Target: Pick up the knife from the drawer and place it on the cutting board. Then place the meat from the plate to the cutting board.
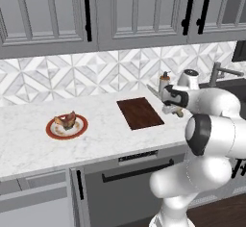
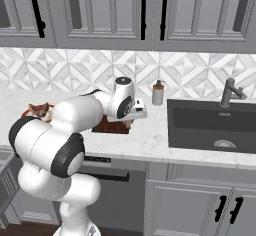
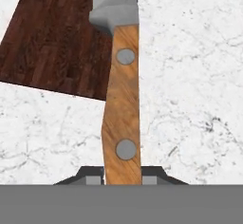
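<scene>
Fingers (image 3: pixel 122 179) clamped on the knife (image 3: pixel 122 104) by its wooden handle, hanging over the right edge of the cutting board (image 3: pixel 57 42) above the marble surface (image 3: pixel 190 76). Probably stiff, light, slick at the blade, so best gripped at the handle. Meat (image 1: pixel 67 119) sitting on the plate (image 1: pixel 81 130).

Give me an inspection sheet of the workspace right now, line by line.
Surface: white marble counter.
Job's things: knife held by its wooden handle above the counter at the cutting board's right edge; meat on the plate.
Clutter: soap dispenser beside the sink.
Gripper: fingers shut on the knife handle.
Cables: nothing seen.
Surroundings: grey cabinets, patterned tile backsplash, faucet.
</scene>
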